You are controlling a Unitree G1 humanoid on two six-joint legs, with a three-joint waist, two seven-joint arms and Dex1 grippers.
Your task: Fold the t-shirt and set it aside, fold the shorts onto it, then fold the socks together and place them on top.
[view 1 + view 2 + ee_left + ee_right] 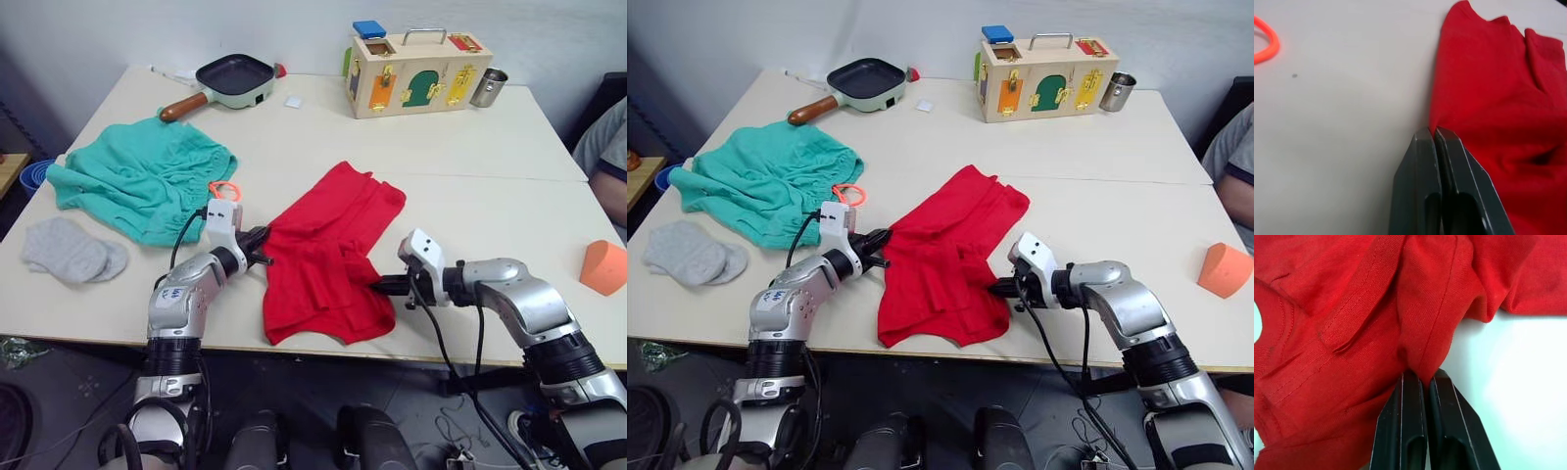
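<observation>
- The left end effector (1435,134) is reaching in low from the t-shirt's left side, its fingers clenched on the red fabric's edge.
- The right end effector (1425,377) is stretching in from the opposite side, fingers pinching a raised fold of the t-shirt (328,255).
- The t-shirt is lying crumpled near the front middle of the surface (470,166), between the two arms.
- The shorts (142,176) are lying spread out to the left, with the orange drawstring (224,189) poking out just beside them.
- The socks (71,251) are sitting together near the front left corner.
- Along the far edge, a frying pan (230,80), a wooden latch box (416,73) and a metal cup (487,86) are standing.
- An orange block (603,266) is resting at the right edge, near a person's sleeve (602,147).
</observation>
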